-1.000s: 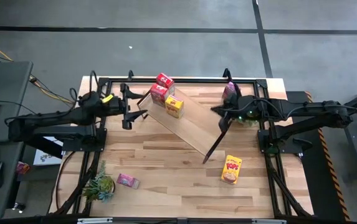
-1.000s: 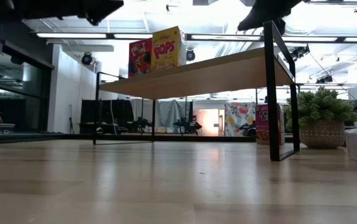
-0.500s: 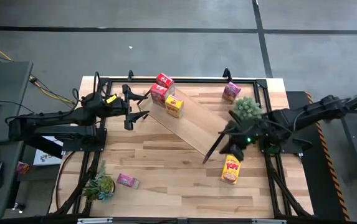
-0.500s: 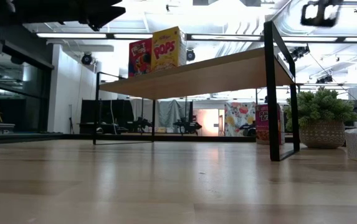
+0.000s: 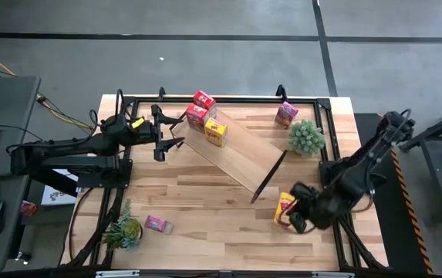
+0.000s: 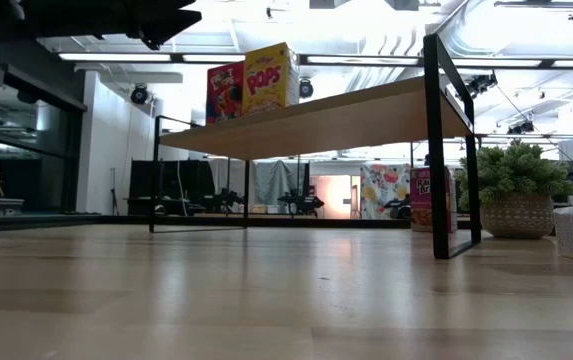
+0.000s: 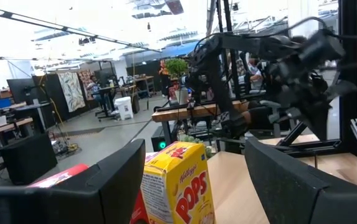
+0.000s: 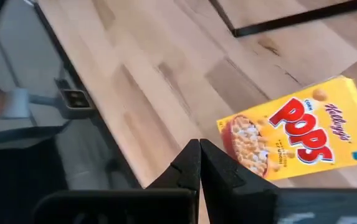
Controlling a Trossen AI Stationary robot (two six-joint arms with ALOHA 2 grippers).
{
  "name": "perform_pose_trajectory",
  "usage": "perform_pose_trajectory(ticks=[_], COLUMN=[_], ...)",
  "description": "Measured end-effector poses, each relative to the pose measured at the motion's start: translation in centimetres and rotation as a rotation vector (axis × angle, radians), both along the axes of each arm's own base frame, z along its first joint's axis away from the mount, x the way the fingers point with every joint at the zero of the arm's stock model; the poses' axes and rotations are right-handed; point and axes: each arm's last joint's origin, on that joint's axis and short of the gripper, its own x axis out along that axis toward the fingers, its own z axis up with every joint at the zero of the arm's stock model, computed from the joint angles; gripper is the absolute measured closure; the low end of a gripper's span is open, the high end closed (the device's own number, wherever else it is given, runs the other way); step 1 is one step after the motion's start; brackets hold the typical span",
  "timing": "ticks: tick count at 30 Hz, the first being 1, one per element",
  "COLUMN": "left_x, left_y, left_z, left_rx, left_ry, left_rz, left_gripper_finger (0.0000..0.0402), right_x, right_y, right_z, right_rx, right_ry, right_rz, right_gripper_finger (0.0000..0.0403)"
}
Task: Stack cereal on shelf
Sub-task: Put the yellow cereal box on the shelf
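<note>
On the worktop (image 5: 205, 193) the shelf (image 5: 232, 150) stands at a slant, running from the far left towards the near right, with its black end frames at either end. Two small cereal boxes stand upright on its far-left end: a red one (image 5: 197, 116) and a yellow Pops box (image 5: 216, 132) just beside it (the low view shows them side by side on the board, fronts facing the camera). Another red box (image 5: 204, 99) stands on that end too, behind them.

My left fingers (image 5: 165, 136) hover just left of the shelf's far-left end, spread wide and empty, level with the two boxes; in my left wrist view the yellow Pops box (image 7: 178, 183) shows between them, a little way off.

My right fingers (image 5: 296, 220) are clenched tight on nothing, down at the near right of the worktop, right beside a second yellow Pops box (image 5: 284, 208) lying flat on its back. My right wrist view looks down on that box (image 8: 290, 134) past my closed fingertips (image 8: 198, 163), which I cannot tell to be touching it.

A pink box (image 5: 285, 113) stands at the far right, near a potted plant (image 5: 306, 137). Another pink box (image 5: 157, 225) lies at the near left, just beside a second plant (image 5: 122, 229).
</note>
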Motion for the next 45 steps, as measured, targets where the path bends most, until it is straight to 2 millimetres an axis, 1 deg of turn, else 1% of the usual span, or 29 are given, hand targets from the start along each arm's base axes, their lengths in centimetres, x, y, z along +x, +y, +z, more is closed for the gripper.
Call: perform_pose_trajectory(ticks=[4, 9, 13, 15, 19, 22, 25, 29, 33, 41, 45], left_x=[0.0, 0.0, 0.0, 0.0, 0.0, 0.0, 0.0, 0.0, 0.0, 0.0, 0.0], left_y=[0.0, 0.0, 0.0, 0.0, 0.0, 0.0, 0.0, 0.0, 0.0, 0.0, 0.0], left_z=[0.0, 0.0, 0.0, 0.0, 0.0, 0.0, -0.1, -0.2, -0.2, -0.2, -0.2], left_rx=[0.021, 0.022, 0.015, 0.014, -0.004, -0.012, -0.012, -0.016, -0.016, -0.017, -0.018], left_ry=[0.003, 0.003, 0.004, 0.005, 0.005, 0.004, 0.007, 0.02, 0.02, 0.024, 0.025], left_rz=[0.004, 0.004, 0.003, 0.003, -0.001, -0.002, -0.002, -0.002, -0.002, -0.002, -0.002], left_gripper_finger=[0.0135, 0.0135, 0.0135, 0.0135, 0.0135, 0.0135, 0.0135, 0.0135, 0.0135, 0.0135, 0.0135], right_x=[0.8, 2.0, 3.4, 4.3, 5.7, 6.2, 6.6, 6.9, 6.6, 5.7, 5.1], right_y=[2.1, 4.7, 6.4, 6.8, 6.2, 5.0, 4.1, 3.6, 3.5, 3.3, 3.3], right_z=[-1.8, -3.9, -5.7, -6.6, -8.2, -9.3, -9.7, -9.8, -10.0, -10.3, -9.7], right_rx=[-0.023, 0.007, 0.032, 0.008, -0.072, -0.117, -0.154, -0.167, -0.157, -0.191, -0.213], right_ry=[0.01, -0.006, -0.046, -0.081, -0.089, -0.019, 0.024, 0.05, 0.116, 0.209, 0.311], right_rz=[0.031, 0.061, 0.069, 0.054, -0.037, -0.116, -0.143, -0.097, -0.061, -0.046, -0.018], right_gripper_finger=[0.0402, 0.0402, 0.0402, 0.0402, 0.0403, 0.0403, 0.0403, 0.0403, 0.0403, 0.0403, 0.0403])
